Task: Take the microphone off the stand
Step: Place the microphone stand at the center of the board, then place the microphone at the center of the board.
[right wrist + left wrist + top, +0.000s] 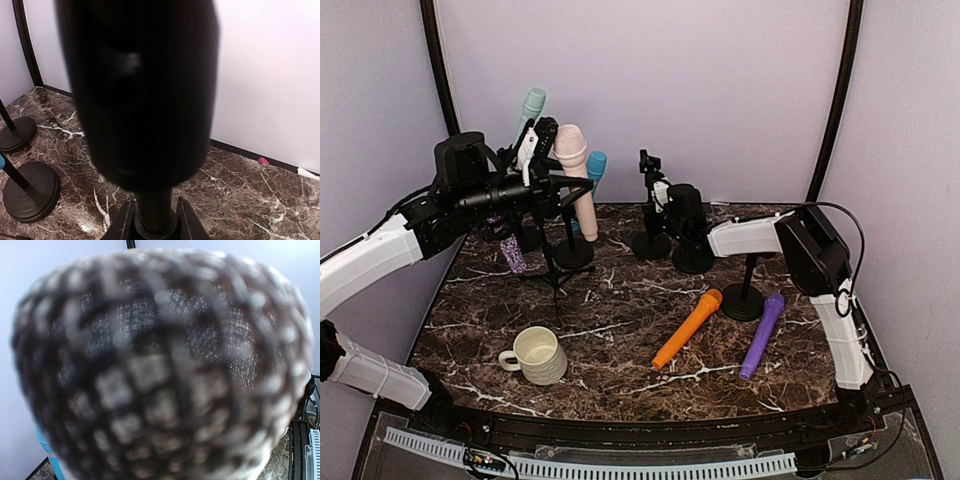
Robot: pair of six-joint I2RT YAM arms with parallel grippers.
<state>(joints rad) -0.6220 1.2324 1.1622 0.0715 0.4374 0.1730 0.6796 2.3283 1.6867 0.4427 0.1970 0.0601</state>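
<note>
1. The pink microphone [545, 132] is at the left gripper, over the table's [620, 300] far-left part, off any stand. In the left wrist view its dark mesh head [160, 370] fills nearly the whole frame.
2. Its long axis runs steeply, head uppermost and tipped toward the far edge. The clear way out is therefore up along that axis.
3. The left gripper [532, 152] sits right at the microphone, just below the head, and is by far the nearer arm. Its jaws are hidden, so it cannot be told whether they have gripped the body.
4. The right gripper [155, 222] is near the middle of the far edge, well apart from the task's thing. Its fingers [125, 220] are opening around the neck of a black stand [688, 225].
5. Clearance is tight. The mint microphone [532, 103] and blue microphone [596, 165] are near.
6. Open room lies above and toward the table centre, short of the mug [540, 355] and the orange microphone [688, 328].
</note>
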